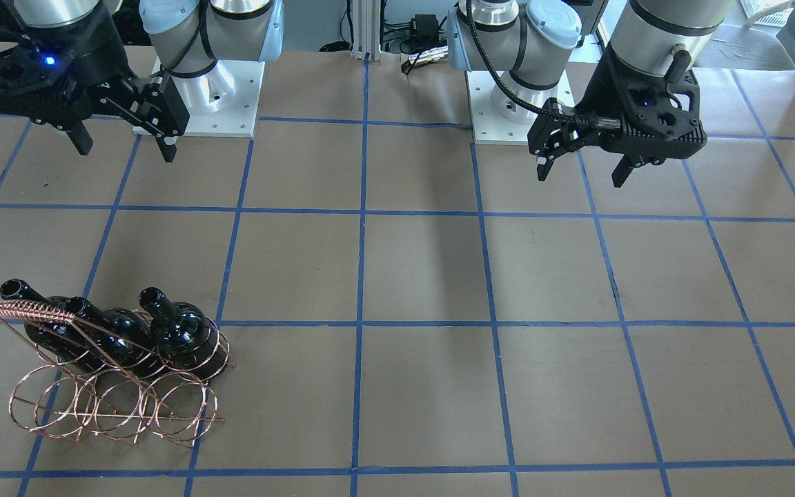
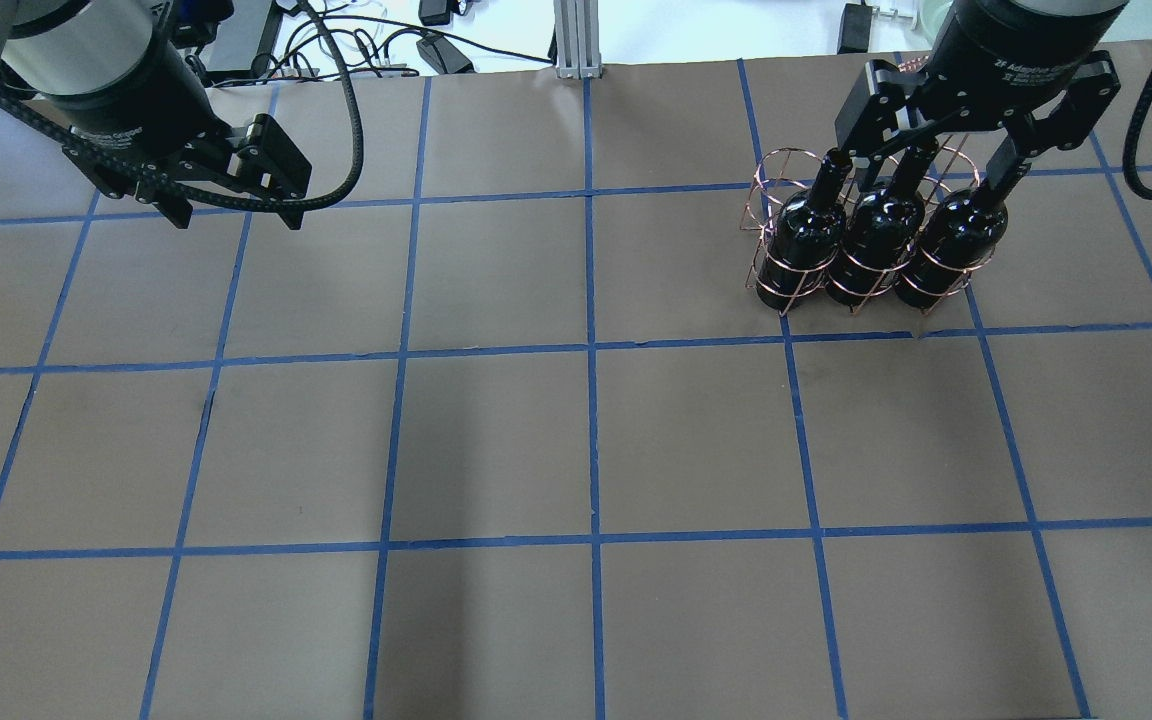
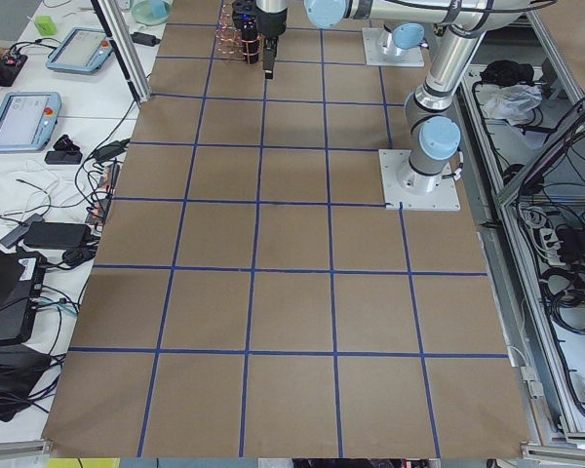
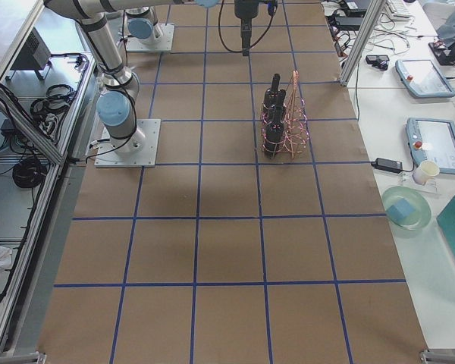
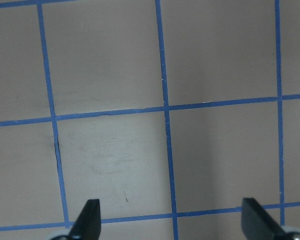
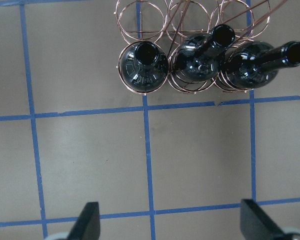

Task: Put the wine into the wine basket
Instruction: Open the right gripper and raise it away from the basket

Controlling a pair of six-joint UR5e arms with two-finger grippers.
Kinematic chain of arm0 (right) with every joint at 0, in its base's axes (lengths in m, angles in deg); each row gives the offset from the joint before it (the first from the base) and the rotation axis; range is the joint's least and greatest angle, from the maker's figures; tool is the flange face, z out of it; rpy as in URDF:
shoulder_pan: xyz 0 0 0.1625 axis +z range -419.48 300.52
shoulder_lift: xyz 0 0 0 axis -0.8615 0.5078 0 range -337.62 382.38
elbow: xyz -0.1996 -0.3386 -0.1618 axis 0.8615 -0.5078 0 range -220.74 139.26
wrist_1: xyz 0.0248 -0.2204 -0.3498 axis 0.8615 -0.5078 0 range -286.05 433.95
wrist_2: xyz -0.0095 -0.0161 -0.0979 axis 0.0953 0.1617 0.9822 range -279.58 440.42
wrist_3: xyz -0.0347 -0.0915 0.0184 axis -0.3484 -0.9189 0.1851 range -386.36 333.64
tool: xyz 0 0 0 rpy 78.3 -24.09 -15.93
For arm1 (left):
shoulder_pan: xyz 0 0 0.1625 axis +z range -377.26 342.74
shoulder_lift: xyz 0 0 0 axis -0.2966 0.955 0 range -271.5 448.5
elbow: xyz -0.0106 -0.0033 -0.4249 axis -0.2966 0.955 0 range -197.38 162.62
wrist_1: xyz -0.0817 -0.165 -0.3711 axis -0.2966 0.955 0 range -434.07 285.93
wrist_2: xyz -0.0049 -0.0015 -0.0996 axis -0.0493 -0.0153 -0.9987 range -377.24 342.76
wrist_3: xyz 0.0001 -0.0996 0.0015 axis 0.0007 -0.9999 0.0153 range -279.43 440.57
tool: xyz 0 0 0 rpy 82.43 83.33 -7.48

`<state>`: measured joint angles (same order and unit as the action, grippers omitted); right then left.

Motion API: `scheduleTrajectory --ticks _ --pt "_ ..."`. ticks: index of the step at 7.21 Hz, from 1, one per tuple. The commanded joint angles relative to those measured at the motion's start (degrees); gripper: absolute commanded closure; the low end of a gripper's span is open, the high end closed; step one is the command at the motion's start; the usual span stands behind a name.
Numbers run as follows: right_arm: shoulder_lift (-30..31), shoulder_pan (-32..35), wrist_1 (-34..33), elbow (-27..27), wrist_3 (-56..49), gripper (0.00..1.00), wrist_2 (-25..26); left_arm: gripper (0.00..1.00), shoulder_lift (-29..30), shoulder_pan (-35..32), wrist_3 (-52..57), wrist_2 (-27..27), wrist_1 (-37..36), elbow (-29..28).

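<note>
Three look-alike glossy black wine bottles [image 2: 801,240] [image 2: 871,240] [image 2: 951,245] stand upright side by side in one row of rings of the copper wire basket [image 2: 771,175]. In the front-facing view the bottles [image 1: 177,331] sit in the basket [image 1: 114,407] behind its empty ring row. My right gripper [image 2: 931,160] hangs open and empty high above bare table on the robot's side of the bottles, touching nothing. Its wrist view shows the bottle mouths [image 6: 142,65] and the basket rings [image 6: 140,15] beyond its open fingertips [image 6: 90,220]. My left gripper [image 2: 236,215] is open and empty, far from the basket.
The brown table [image 2: 586,450] carries a blue tape grid. The two arm bases [image 1: 197,96] [image 1: 508,103] stand at the robot's edge. Cables and a post [image 2: 571,40] lie beyond the far edge. The left wrist view shows only bare table [image 5: 165,100].
</note>
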<state>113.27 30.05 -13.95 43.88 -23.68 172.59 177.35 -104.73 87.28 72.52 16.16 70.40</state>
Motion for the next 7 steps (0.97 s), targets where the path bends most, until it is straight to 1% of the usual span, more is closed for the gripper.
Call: scheduleTrajectory --ticks 1,7 --pt "-0.5 0.0 -1.3 -0.1 0.1 0.00 -0.2 0.00 -0.2 -0.1 0.1 0.1 0.6 0.2" --pt "-0.6 0.0 -1.4 -0.2 0.0 0.00 0.0 0.00 -0.8 0.3 0.1 -0.5 0.5 0.0"
